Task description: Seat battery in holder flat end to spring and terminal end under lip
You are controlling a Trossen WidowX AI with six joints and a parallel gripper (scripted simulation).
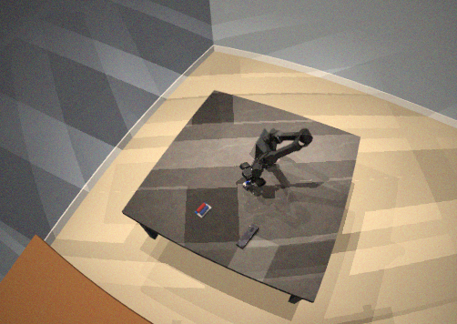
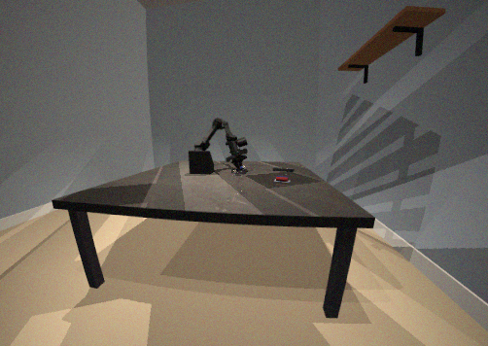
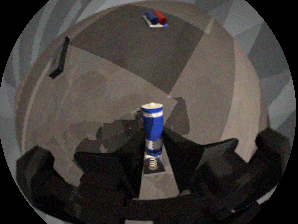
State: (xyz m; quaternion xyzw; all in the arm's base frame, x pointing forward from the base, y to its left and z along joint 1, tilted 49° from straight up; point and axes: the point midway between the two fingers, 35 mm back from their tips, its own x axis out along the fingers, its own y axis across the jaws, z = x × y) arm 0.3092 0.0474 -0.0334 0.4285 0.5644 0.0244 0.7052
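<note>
A blue battery with silver bands is held between the fingertips of my gripper. In the wrist view its pale end points up the frame and its other end is beside the coiled spring of the holder. The gripper is shut on the battery, low over the table in the top and exterior views. The fingers and the battery hide most of the holder. Its lip cannot be made out, and I cannot tell whether the battery touches the holder floor or the spring.
A small white tray with a red cylinder and a blue cylinder lies on the table, beyond the gripper. A dark, long, flat object lies to one side.
</note>
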